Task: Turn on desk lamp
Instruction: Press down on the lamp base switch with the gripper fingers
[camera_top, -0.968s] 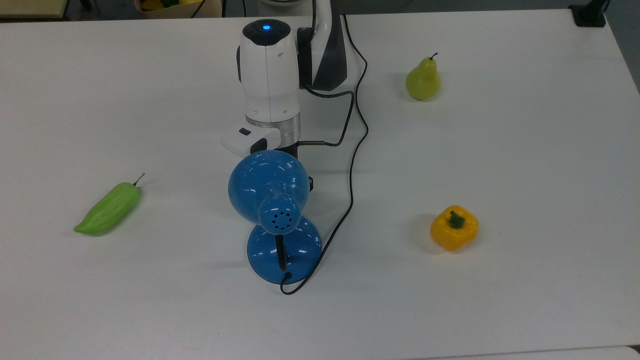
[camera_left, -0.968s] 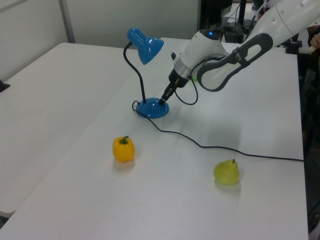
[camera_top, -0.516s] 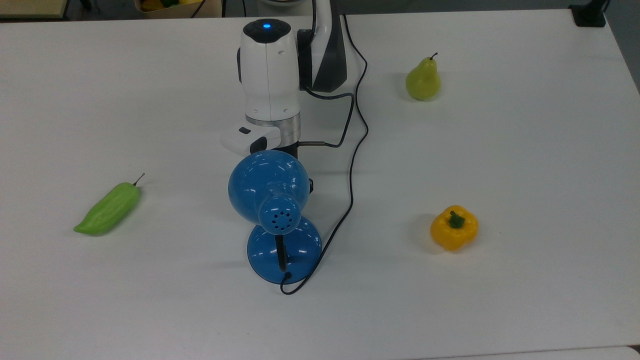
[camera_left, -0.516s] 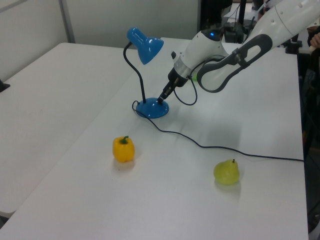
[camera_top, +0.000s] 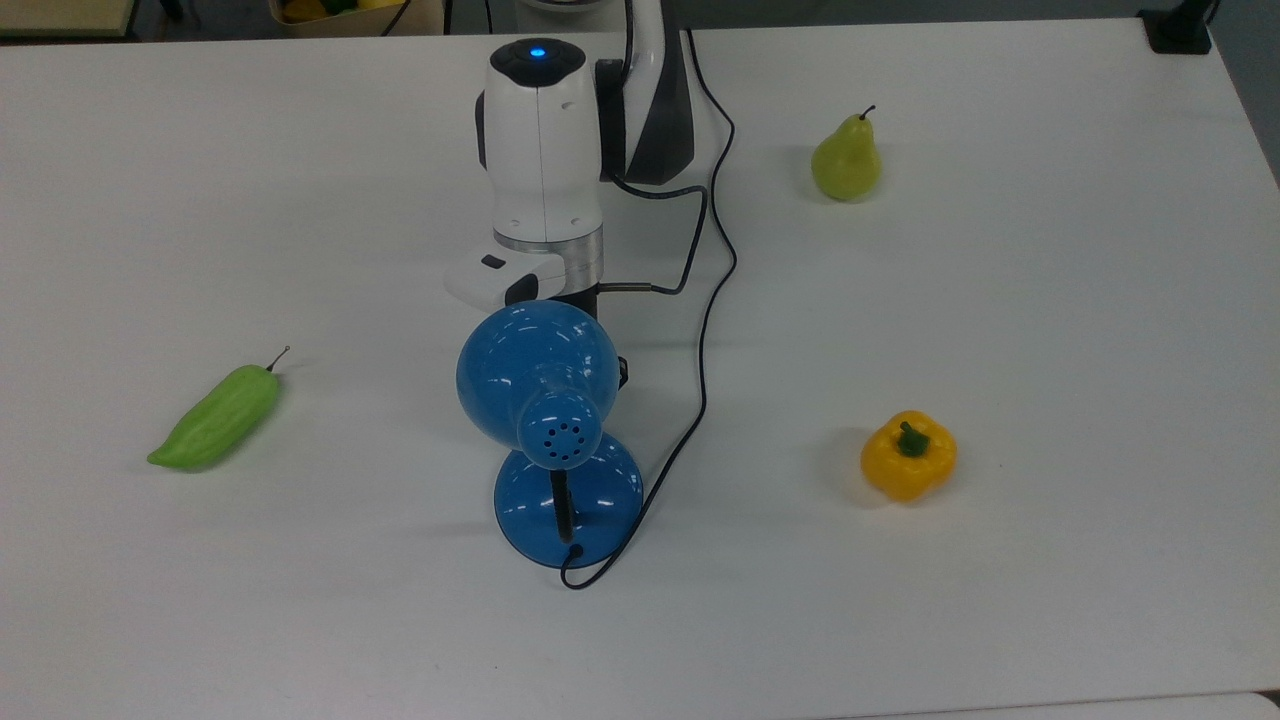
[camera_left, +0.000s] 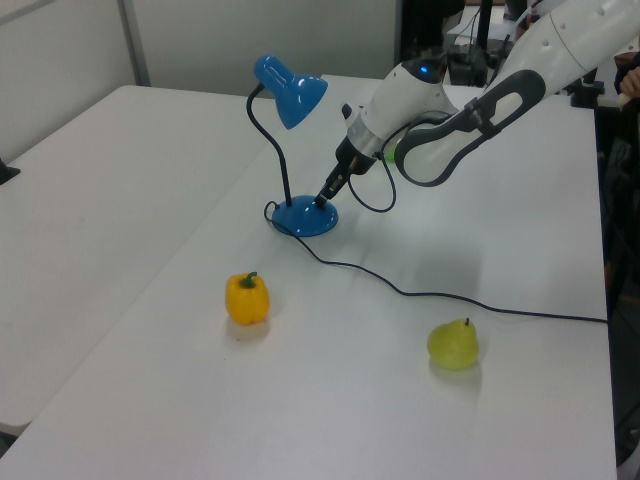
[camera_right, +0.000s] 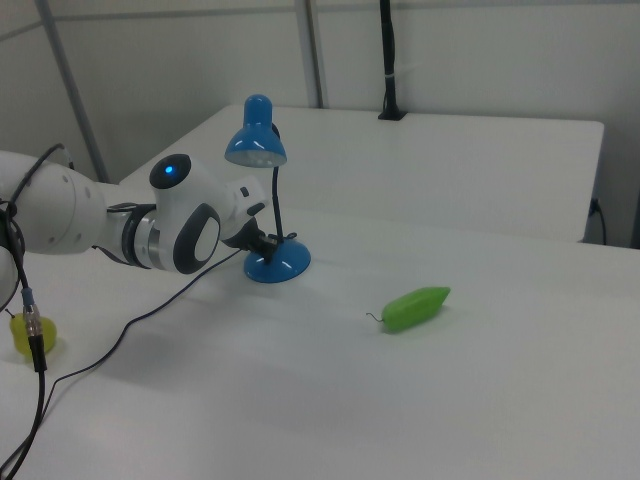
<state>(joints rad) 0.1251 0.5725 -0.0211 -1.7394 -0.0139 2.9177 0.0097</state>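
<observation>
The desk lamp is glossy blue, with its domed shade (camera_top: 535, 375) over a round base (camera_top: 572, 500) in the top view. In the left view the shade (camera_left: 290, 90) arches on a black neck above the base (camera_left: 305, 217). My gripper (camera_left: 323, 200) slants down from the left view's right, fingers together in one narrow black tip that rests on the top of the base. In the right view the gripper (camera_right: 265, 243) touches the base (camera_right: 277, 264) from the right view's left, under the shade (camera_right: 255, 140). In the top view the shade covers the tip below my white wrist (camera_top: 540, 150).
The lamp's black cord (camera_top: 700, 380) loops past the arm and runs across the table (camera_left: 450, 300). A green pod-shaped vegetable (camera_top: 215, 418) lies at the top view's left. A yellow bell pepper (camera_top: 908, 455) and a pear (camera_top: 846, 160) sit at the top view's right.
The gripper tip has slid a little further onto the lamp's base, and the wrist shifted slightly with it. The lamp and the fruits have not moved.
</observation>
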